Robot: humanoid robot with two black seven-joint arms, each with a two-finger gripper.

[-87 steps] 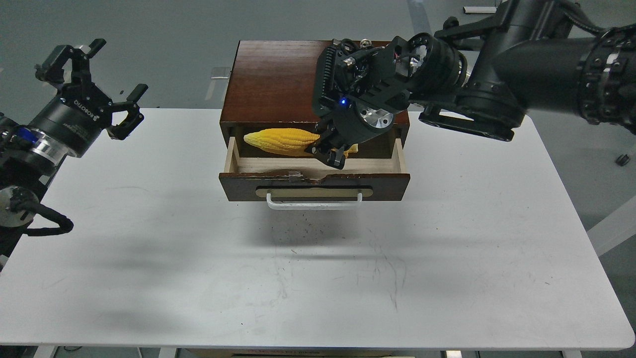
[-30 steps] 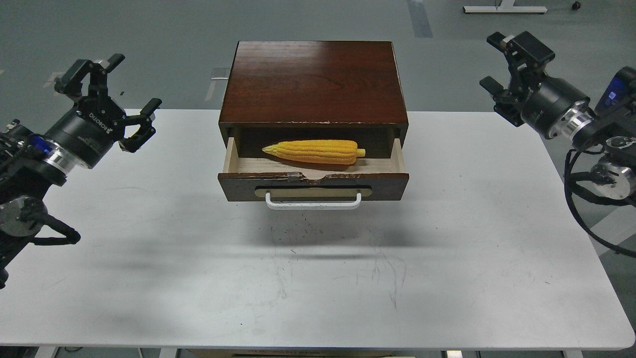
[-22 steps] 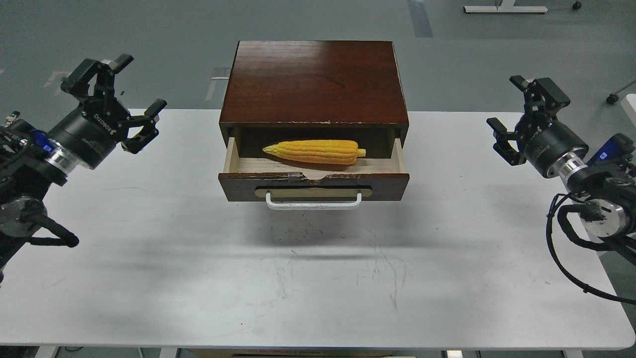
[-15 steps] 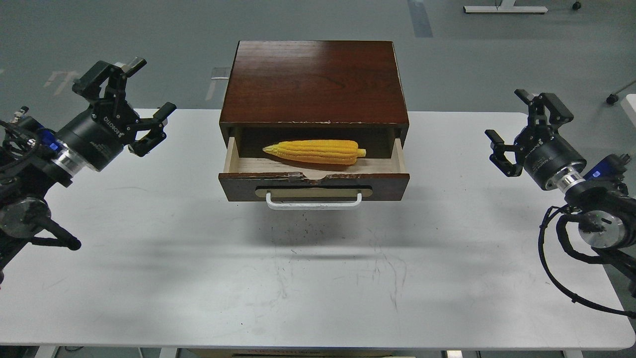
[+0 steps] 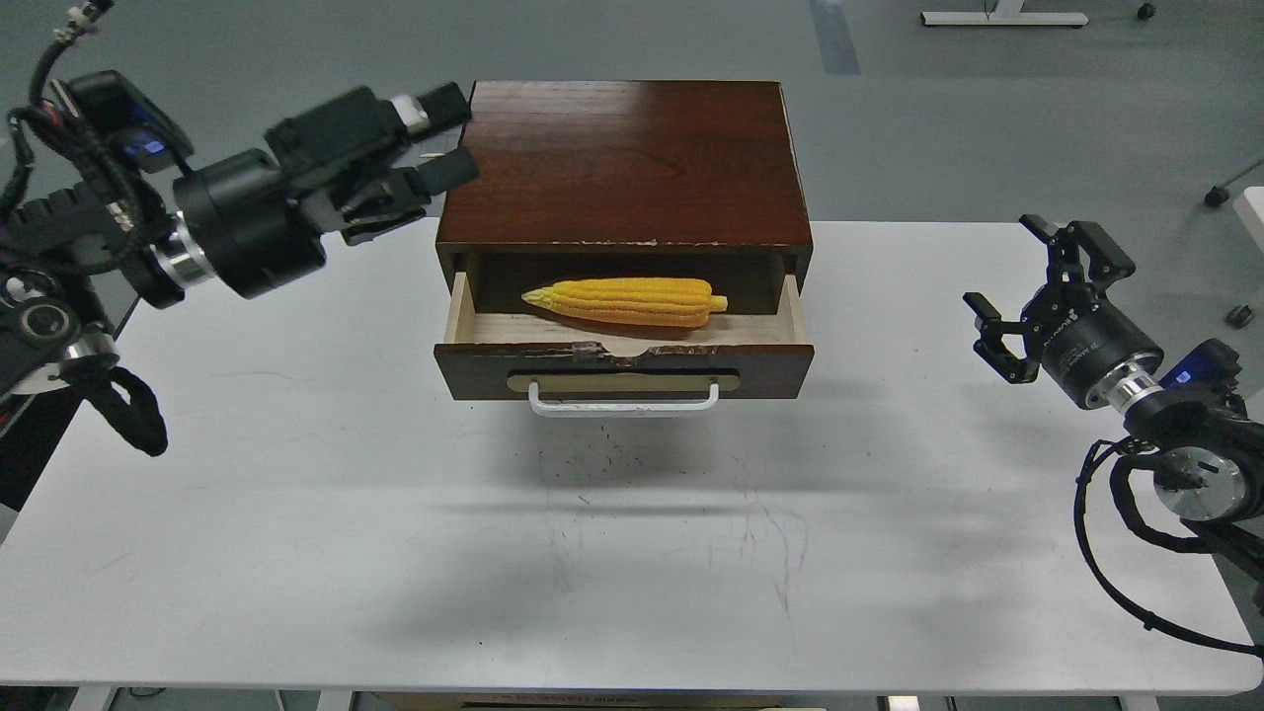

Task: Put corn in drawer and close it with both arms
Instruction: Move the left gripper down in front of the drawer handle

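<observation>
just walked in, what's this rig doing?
It is putting corn in a drawer and closing it. The corn lies in the open drawer of the cabinet on the table, with nothing holding it. The left gripper is up at the cabinet's top left corner, jaws open and empty. The right gripper hovers over the table's right side, open and empty. The drawer is not yet closed.

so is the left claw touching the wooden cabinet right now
Cannot tell. In the head view the left claw overlaps the cabinet's top left corner, but one angle shows neither contact nor a gap.
</observation>
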